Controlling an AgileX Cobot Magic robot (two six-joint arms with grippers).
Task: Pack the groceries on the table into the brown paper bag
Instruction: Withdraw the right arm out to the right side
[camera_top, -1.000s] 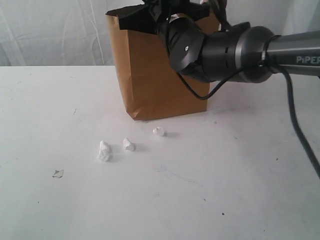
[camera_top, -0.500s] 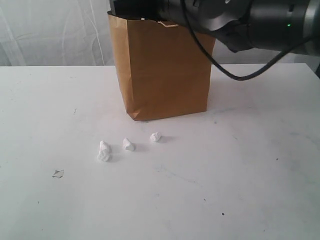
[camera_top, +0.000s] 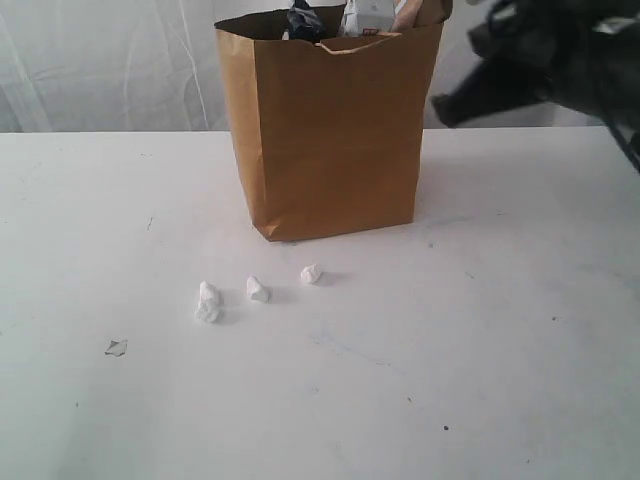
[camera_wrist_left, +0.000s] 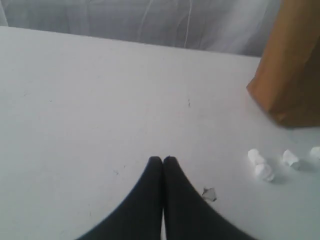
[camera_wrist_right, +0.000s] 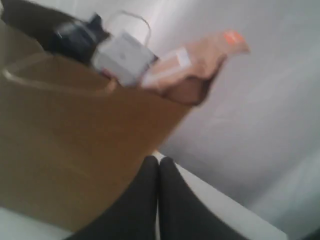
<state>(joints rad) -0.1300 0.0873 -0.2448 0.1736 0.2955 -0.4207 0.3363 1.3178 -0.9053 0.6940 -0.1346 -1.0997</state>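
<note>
**Desk:** Pale draped curtain (camera_top: 100, 60) behind a wide, scuffed white tabletop (camera_top: 500, 380). What's on the left?

**Photographer:** The left gripper (camera_wrist_left: 162, 160), its black fingers pressed together with nothing between them, above the bare table. Near it lies a small grey scrap (camera_top: 116, 347), then three crumpled white lumps (camera_top: 258, 290) in a loose row.

**Desk:** And the groceries?

**Photographer:** Just behind the lumps, the tall brown kraft-paper bag (camera_top: 330, 140) stands upright. A dark packet (camera_top: 305, 22), a small white-blue carton (camera_top: 368, 15) and an orange-labelled brown pouch (camera_wrist_right: 195, 65) poke above its ragged rim.

**Desk:** The right?

**Photographer:** The right arm (camera_top: 540, 70), a dark blur, hangs beside the bag's top. On the right gripper (camera_wrist_right: 158, 161), the fingers meet, clasping nothing.
</note>
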